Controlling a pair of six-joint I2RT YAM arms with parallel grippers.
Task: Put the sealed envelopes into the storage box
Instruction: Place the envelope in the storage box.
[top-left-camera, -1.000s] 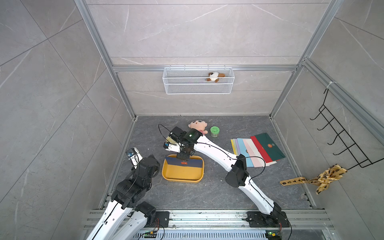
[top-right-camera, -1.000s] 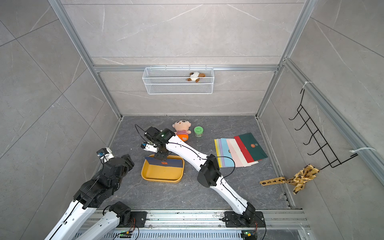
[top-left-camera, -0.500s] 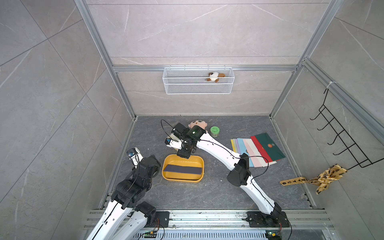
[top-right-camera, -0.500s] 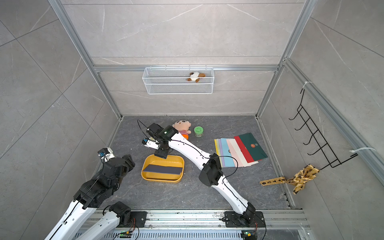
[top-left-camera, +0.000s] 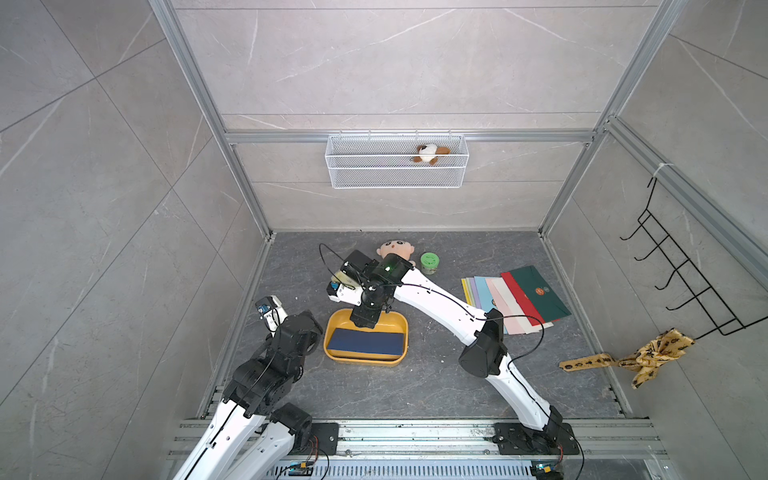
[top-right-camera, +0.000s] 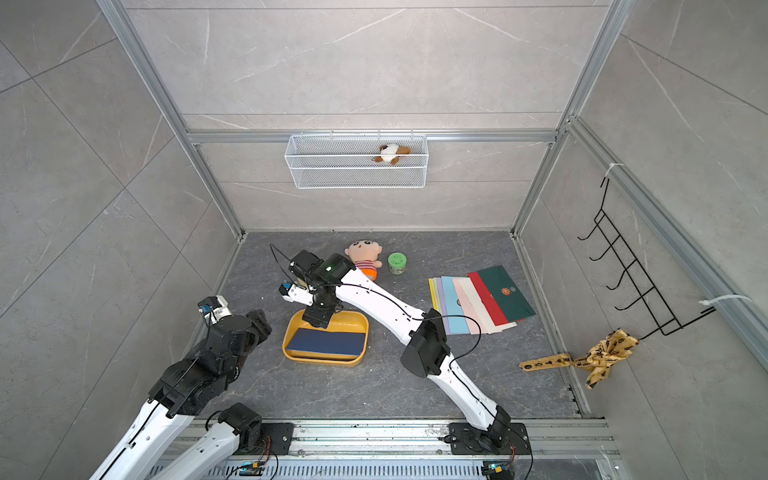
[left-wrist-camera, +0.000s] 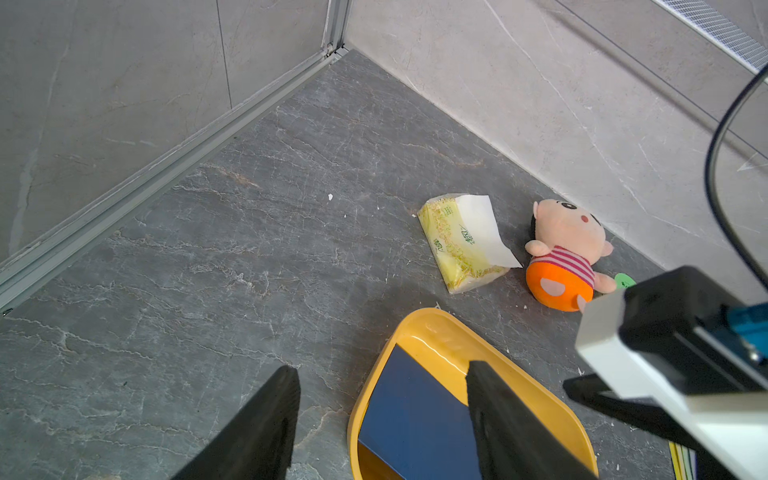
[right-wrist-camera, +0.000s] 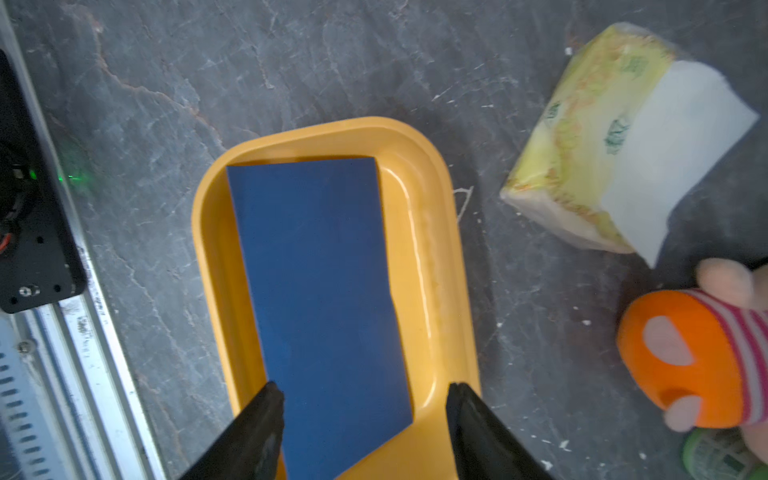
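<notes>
One navy envelope (right-wrist-camera: 320, 270) lies flat in the box (right-wrist-camera: 208, 232), pushed toward one long wall, with nothing gripping it. The right gripper (right-wrist-camera: 363, 390) hangs over the back long side of the box with its jaws well apart and empty. The left gripper (left-wrist-camera: 382, 368) waits beside the box, also spread wide and holding nothing.

The other envelopes (top-left-camera: 515, 297) sit fanned on the floor well apart from the box, on the right arm's side. A green one (top-left-camera: 540, 291) is on top, then a red one (top-left-camera: 519, 303), with paler colours below.

They are probably very light and thin, stiff enough to keep their shape when lifted by one edge, though likely to droop or bend if pinched at a corner. The paper looks smooth, so one sheet may slide off the next — handy for separating them, risky for dragging two at once. Because they lie flat, a finger has little to get under. The best hold is likely the green one's free edge, where it overhangs the fan, pinched mid-edge and away from the central seal (top-left-camera: 539, 291).
</notes>
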